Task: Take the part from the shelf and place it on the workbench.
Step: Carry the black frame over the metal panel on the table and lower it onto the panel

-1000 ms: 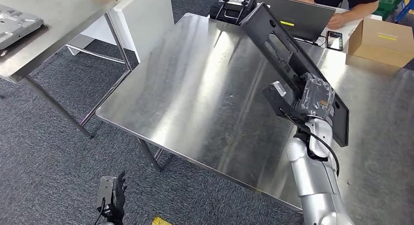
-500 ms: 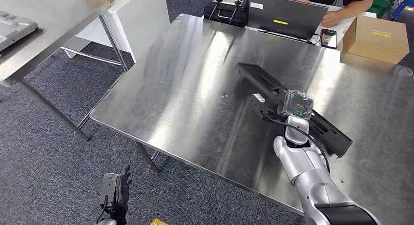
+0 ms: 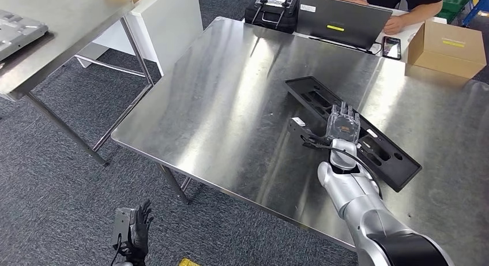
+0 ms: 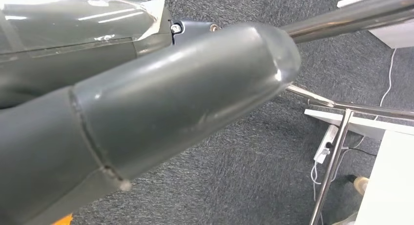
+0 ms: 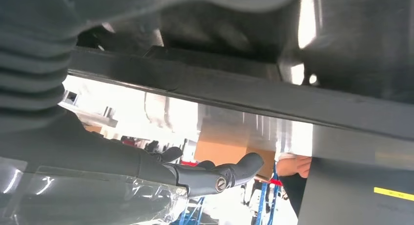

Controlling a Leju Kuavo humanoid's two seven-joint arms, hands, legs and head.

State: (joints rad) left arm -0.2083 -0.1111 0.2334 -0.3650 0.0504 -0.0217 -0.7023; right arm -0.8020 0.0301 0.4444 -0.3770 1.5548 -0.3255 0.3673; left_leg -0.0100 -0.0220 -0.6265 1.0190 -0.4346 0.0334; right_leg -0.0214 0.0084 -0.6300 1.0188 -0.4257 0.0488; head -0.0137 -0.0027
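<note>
Workbench (image 3: 230, 104) now carries the black slotted part (image 3: 323, 101), lying flat right of centre in the head view, my right hand (image 3: 342, 123) resting on its middle, fingers stretched out, gripping nothing. Left hand (image 3: 134, 228) hangs at lower left, fingers loosely apart, empty. Lifting carelessly, I risk snagging a slot and dragging the part.

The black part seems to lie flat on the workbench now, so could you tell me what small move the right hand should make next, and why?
Probably lift the right hand straight up and away. The part appears to lie flat on the workbench, with the hand's fingers extended over its middle rather than visibly gripping it.
</note>
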